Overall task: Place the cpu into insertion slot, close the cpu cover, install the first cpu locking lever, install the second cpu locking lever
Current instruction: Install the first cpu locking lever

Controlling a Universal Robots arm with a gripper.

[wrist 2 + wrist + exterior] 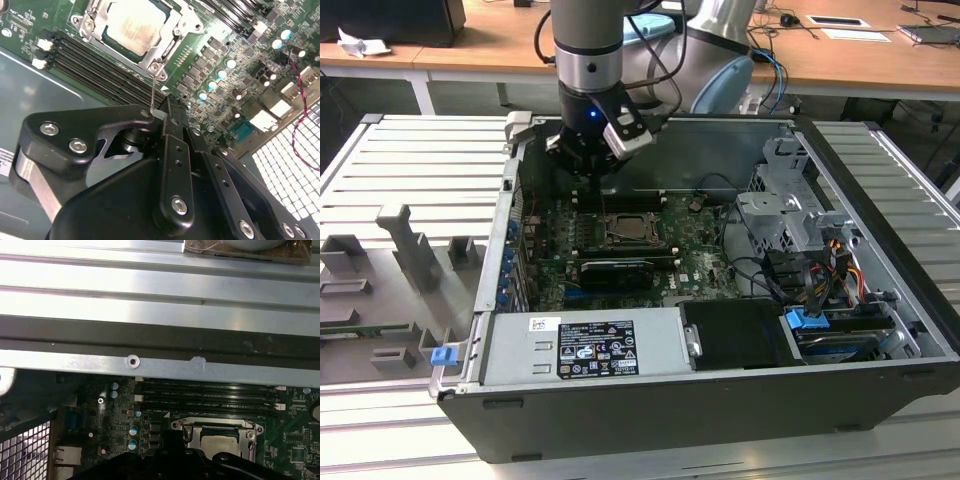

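Note:
The cpu point(132, 25) lies in the insertion slot point(632, 232) on the green board, pale metal face up. The cpu cover point(167, 47) is folded down flat around it; both wrist views show the frame over the chip point(220, 442). A thin wire locking lever point(151, 92) stands up from the socket's corner and ends at my fingertips. My gripper point(162, 107) hangs just above the board beside the socket, toward the case's back wall, with its fingers together on the lever's tip. In the exterior view the gripper point(590, 178) is over the memory slots.
Long black memory slots point(95, 62) run between the socket and the case wall point(150, 365). A power supply point(585, 345) fills the case's front, and a drive cage point(790, 210) with cables stands at the exterior view's right. Grey fixtures point(410, 250) sit outside the case.

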